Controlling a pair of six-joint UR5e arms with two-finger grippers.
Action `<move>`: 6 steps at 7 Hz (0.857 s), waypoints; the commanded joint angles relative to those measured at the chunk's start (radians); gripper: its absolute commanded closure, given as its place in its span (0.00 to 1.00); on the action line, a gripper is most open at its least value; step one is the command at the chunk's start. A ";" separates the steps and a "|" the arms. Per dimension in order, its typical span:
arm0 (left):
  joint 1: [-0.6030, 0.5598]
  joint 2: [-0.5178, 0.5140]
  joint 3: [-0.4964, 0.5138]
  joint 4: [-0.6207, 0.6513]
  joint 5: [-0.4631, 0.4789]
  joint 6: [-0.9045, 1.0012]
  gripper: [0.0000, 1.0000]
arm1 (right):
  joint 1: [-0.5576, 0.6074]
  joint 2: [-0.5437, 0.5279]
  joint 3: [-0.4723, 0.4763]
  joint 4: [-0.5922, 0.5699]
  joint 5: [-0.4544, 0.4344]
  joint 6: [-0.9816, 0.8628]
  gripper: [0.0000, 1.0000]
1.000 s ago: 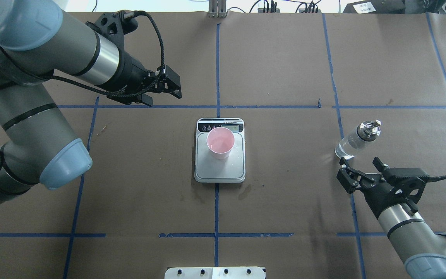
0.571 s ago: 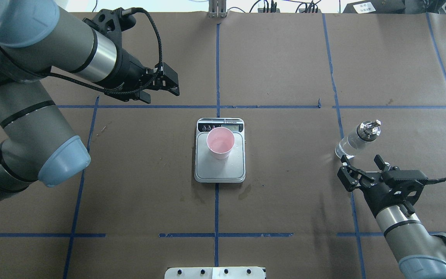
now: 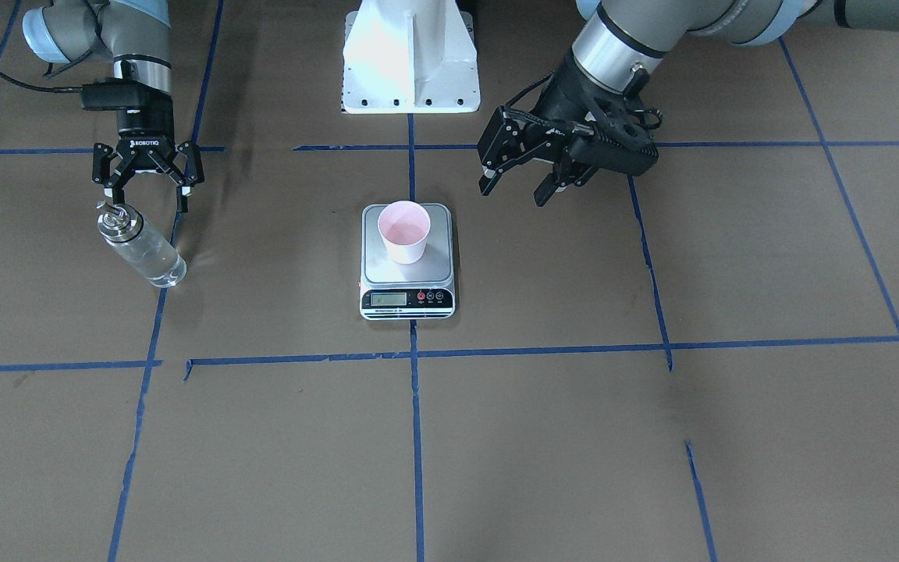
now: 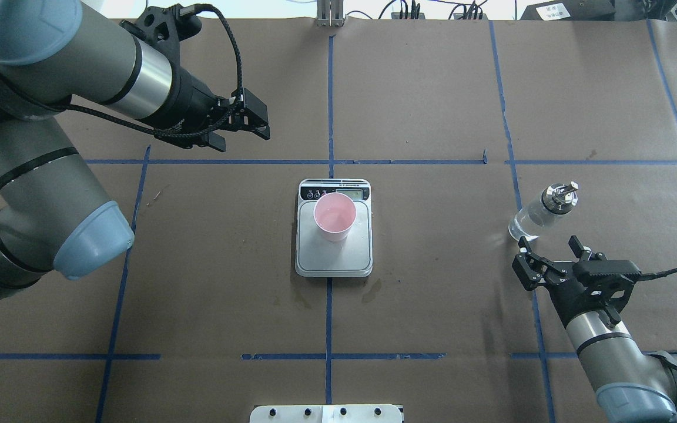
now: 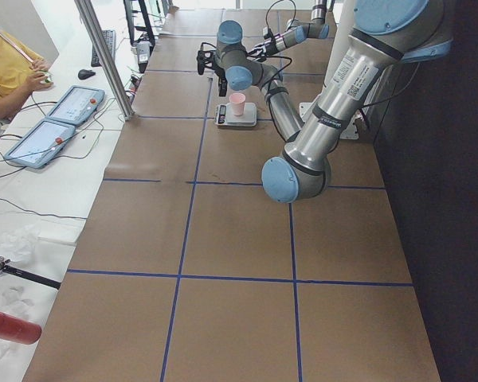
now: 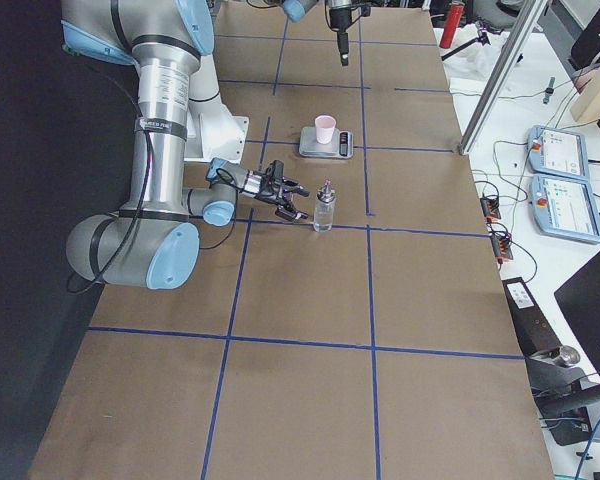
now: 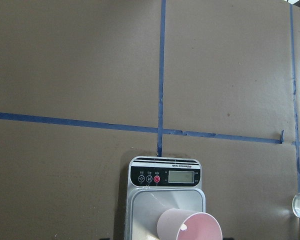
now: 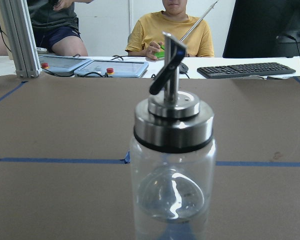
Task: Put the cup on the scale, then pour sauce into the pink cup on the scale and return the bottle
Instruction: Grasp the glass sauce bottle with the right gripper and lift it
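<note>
Topping the brushed-steel scale (image 4: pixel 334 261) stands a tapered paper cup (image 4: pixel 334 216); both arms' jaws gape wide.

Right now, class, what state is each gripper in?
Left gripper: open, holding nothing.
Right gripper: open, empty, facing the bottle.

Our overhead camera sits behind the robot's base (image 4: pixel 327 414), looking steeply down with the scale (image 4: pixel 334 258) mid-frame. The front-facing one stands beyond the scale and looks back at that base. Two side cameras view the scale from far off, one at each table (image 5: pixel 239 231) end. Our left wrist camera looks down on the scale from nearby; the right wrist one faces the bottle (image 8: pixel 172 165) level, very close. Five views share the scale.
</note>
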 commanded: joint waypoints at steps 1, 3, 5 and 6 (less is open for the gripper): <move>0.000 0.000 0.000 0.000 0.000 0.000 0.19 | 0.032 0.011 -0.022 -0.002 0.010 0.000 0.01; 0.000 0.000 0.000 0.002 0.000 -0.002 0.18 | 0.057 0.031 -0.031 -0.002 0.032 -0.029 0.01; 0.000 0.002 -0.005 0.002 0.000 -0.002 0.17 | 0.071 0.032 -0.034 -0.002 0.044 -0.032 0.01; 0.000 0.002 -0.005 0.002 0.000 -0.002 0.17 | 0.085 0.054 -0.056 -0.002 0.058 -0.033 0.01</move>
